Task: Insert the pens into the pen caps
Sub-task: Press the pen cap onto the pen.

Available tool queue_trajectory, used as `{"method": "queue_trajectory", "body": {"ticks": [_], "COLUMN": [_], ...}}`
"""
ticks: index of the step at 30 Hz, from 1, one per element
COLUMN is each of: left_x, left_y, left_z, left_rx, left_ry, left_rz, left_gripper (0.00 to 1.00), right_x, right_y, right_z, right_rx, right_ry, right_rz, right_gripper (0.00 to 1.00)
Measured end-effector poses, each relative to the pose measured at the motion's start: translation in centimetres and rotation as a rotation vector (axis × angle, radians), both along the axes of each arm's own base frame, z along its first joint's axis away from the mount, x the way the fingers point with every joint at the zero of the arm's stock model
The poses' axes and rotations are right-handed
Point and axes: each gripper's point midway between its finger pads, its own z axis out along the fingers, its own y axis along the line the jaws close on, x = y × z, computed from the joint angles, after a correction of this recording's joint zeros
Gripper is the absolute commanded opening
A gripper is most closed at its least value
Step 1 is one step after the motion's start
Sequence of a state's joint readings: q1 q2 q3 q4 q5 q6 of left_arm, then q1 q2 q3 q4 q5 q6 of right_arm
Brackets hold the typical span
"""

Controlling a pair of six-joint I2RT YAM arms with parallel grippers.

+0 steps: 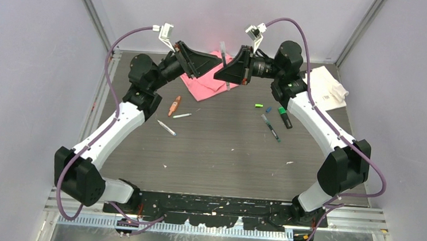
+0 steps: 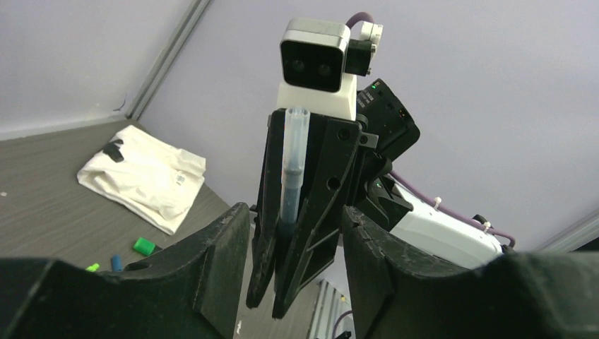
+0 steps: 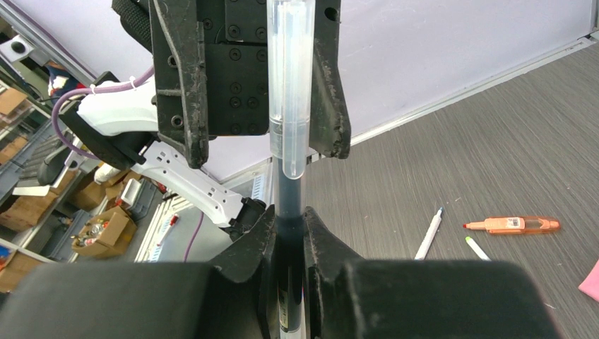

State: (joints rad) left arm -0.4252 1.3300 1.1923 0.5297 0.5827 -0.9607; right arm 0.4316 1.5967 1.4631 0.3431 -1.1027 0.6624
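Right wrist view showed the right hand (image 3: 288,236) clamped on a dark pen (image 3: 288,205), upright above the bench (image 3: 459,141). Its clear cap (image 3: 289,85) stood between the left hand's (image 3: 265,152) parted fingers, seemingly untouched. Light, stiff, slick plastic; I'd pinch the cap mid-length, squarely, or it would twist.

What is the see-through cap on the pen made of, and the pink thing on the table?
The cap looks like clear, shiny plastic: you can see through it, and light glints along it. The pink cloth looks like soft, matte fabric, since it lies limp and folded; its weave is too small to see.
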Motion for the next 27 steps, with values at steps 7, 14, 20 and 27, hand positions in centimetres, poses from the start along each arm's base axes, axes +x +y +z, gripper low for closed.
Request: {"method": "queue_trajectory", "body": {"ticks": [7, 14, 20, 27], "left_x": [0.2, -0.3, 0.2, 0.3], "left_y": [-1.3, -2.4, -2.7, -2.6], "left_z": [-0.8, -0.9, -1.2, -1.1], "left_rx": [0.014, 0.024, 0.035, 0.034], "left_ry": [0.009, -0.009, -0.023, -0.031], "left_rz": [-0.035, -0.056, -0.056, -0.046], "left_gripper": [0.47, 0.18, 0.01, 0.01], "right_x": [0.0, -0.1, -0.1, -0.1], "right_y": [0.0, 0.0, -0.1, -0.1], "right_z": [0.0, 0.0, 0.1, 0.1], "right_rx": [0.0, 0.0, 0.001, 0.001], "right_ry": [0.006, 0.014, 0.021, 0.024], "right_rz": [0.0, 0.002, 0.008, 0.005], "right_gripper": [0.01, 0.01, 0.01, 0.33]}}
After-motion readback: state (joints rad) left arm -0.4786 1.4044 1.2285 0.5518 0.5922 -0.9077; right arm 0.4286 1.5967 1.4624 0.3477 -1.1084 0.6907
